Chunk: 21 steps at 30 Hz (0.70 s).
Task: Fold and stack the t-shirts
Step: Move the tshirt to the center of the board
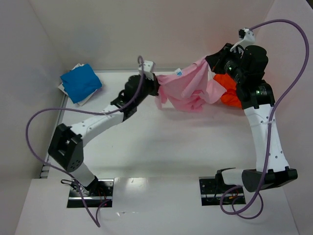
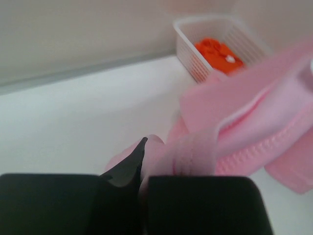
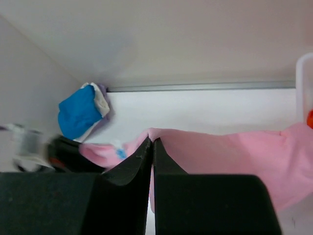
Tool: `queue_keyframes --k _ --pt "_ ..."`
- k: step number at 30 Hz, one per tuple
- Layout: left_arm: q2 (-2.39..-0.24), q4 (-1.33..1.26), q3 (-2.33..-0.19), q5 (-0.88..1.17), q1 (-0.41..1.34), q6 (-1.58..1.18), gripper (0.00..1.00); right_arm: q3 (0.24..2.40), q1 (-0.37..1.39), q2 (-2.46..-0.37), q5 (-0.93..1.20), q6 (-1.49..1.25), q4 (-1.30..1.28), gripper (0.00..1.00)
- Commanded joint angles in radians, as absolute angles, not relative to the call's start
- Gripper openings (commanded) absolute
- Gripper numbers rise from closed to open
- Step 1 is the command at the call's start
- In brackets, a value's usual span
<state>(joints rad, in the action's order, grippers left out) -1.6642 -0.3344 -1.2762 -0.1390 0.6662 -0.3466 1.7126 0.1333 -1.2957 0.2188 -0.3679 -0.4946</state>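
Observation:
A pink t-shirt (image 1: 188, 88) hangs stretched between my two grippers above the far middle of the table. My left gripper (image 1: 157, 84) is shut on its left edge; the cloth bunches between the jaws in the left wrist view (image 2: 195, 152). My right gripper (image 1: 211, 62) is shut on its upper right corner, with the pink cloth (image 3: 230, 156) pinched at the fingertips. A folded blue t-shirt (image 1: 80, 82) lies on other folded cloth at the far left, and it also shows in the right wrist view (image 3: 78, 111). An orange t-shirt (image 1: 230, 93) lies in a white basket (image 2: 195, 63) at the far right.
White walls close in the table at the back and on both sides. The right arm (image 1: 266, 132) stands along the right side. Purple cables (image 1: 36, 122) loop off both arms.

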Motion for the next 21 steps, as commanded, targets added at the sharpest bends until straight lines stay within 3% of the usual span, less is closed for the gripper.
queue_keyframes --k 1,5,11,14,17,21 --pt "-1.517 -0.252 -1.353 -0.110 0.575 -0.281 0.00 1.654 0.141 -1.267 0.161 -0.336 -0.430 0.06" --pt "-1.419 -0.123 -1.452 -0.110 0.503 -0.236 0.00 1.602 0.150 -1.292 0.373 -0.382 -0.353 0.04" --pt "-1.364 0.096 -1.741 -0.123 0.457 -0.121 0.00 1.534 0.224 -1.269 0.514 -0.393 -0.203 0.03" --pt "-1.416 0.181 -1.892 -0.159 0.457 -0.059 0.00 1.494 0.224 -1.236 0.488 -0.384 -0.228 0.03" --pt "-1.477 0.222 -1.957 -0.225 0.457 -0.020 0.00 1.457 0.233 -1.189 0.367 -0.351 -0.274 0.03" --pt "-1.566 0.245 -1.996 -0.255 0.457 -0.020 0.01 1.381 0.233 -1.099 0.374 -0.357 -0.360 0.03"
